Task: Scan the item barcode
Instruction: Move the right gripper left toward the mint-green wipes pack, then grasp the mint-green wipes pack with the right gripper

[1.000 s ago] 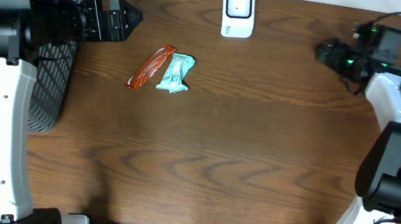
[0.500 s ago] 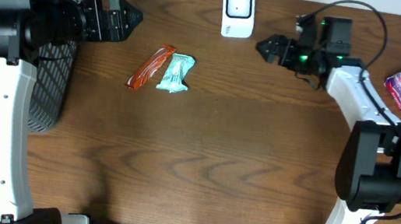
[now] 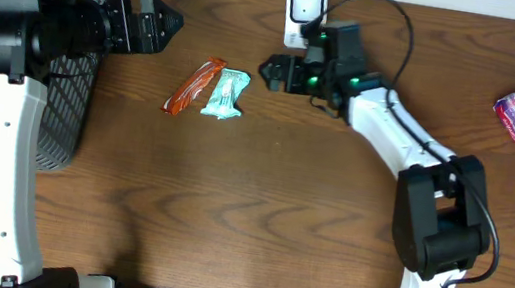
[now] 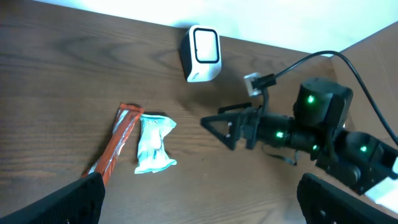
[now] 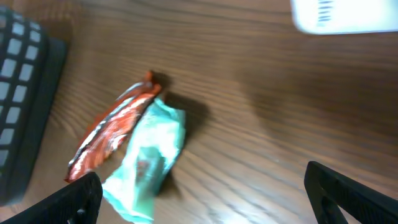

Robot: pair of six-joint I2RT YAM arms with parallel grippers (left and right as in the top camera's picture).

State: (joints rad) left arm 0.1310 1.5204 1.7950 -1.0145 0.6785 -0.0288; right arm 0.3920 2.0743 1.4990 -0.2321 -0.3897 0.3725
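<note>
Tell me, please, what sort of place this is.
Likely a mock checkout bench in a robotics lab: a white barcode scanner, a teal snack packet on the wooden table, and a black mesh basket.

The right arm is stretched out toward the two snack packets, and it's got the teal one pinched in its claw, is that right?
Not quite. The right gripper is stretched toward the two packets, but its jaws are open and hold nothing. The teal packet lies on the table beside the orange wrapper, with a gap between it and the gripper. The overhead view shows this.
</note>
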